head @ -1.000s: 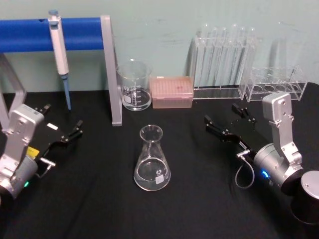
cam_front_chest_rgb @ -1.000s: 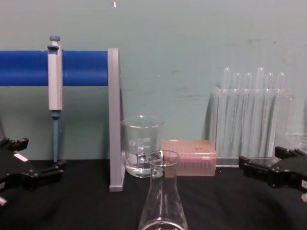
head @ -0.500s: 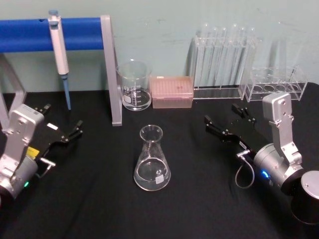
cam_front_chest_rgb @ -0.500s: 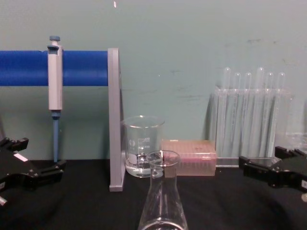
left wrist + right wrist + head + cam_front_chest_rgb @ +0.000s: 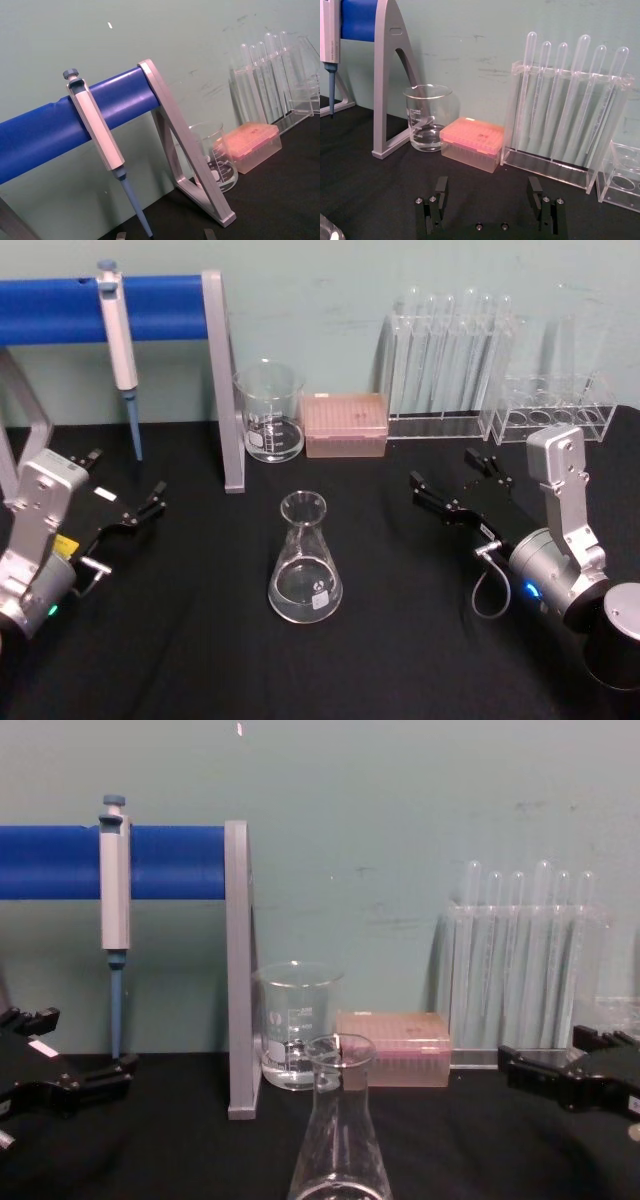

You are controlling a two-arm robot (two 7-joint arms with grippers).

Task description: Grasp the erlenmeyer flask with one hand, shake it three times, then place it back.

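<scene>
The erlenmeyer flask [image 5: 305, 562] stands upright on the black table, at its middle, with a little clear liquid in its base. In the chest view its neck and rim [image 5: 340, 1120] rise at the bottom centre. My right gripper [image 5: 443, 468], the hand with the grey cable, rests open to the right of the flask, well apart from it. The right wrist view shows the hand's two jaws [image 5: 488, 187] spread wide with nothing between them. My left gripper [image 5: 127, 474] is parked open at the table's left side, also clear of the flask.
Behind the flask stand a glass beaker [image 5: 268, 412], a pink tip box [image 5: 345, 425] and a rack of test tubes [image 5: 447, 360]. A smaller clear rack [image 5: 552, 410] is at the back right. A pipette [image 5: 120, 345] hangs on the blue stand, whose grey post [image 5: 222, 390] is at the back left.
</scene>
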